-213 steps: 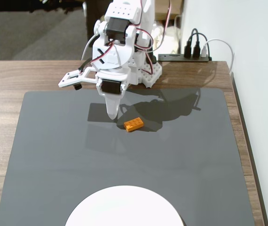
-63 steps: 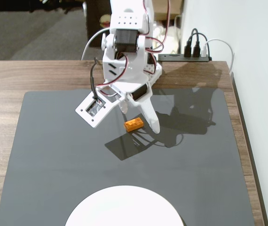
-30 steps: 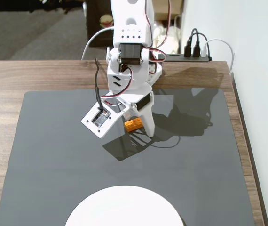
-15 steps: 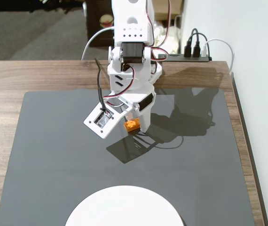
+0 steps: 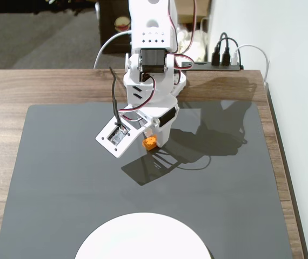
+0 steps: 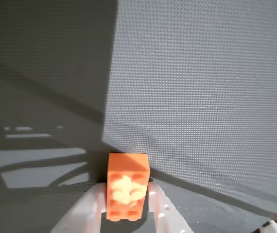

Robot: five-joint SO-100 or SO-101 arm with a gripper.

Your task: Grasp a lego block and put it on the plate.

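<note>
— Fingers [image 6: 94, 206] sit tight on both long sides of your brick [image 6: 127, 187] in the wrist view, w/ no gap showing. So your gripper [image 6: 127, 208] is clamped on it.

— Where's the brick in the fixed view?

— You see only a small orange bit [image 5: 150, 142] poking out under the gripper [image 5: 153, 141], over the upper middle of the grey mat [image 5: 224, 189]. Can't tell if it's off the mat or touching it (the shadow right below makes that hard to judge).

— And the plate?

— Your plate [image 5: 142, 237] is at the bottom edge of the fixed view, partly cut off, well apart from the brick. It's bare white.

— Orientation?

— Studs face the wrist cam, and the brick's far end sticks out past the fingertips.
</note>
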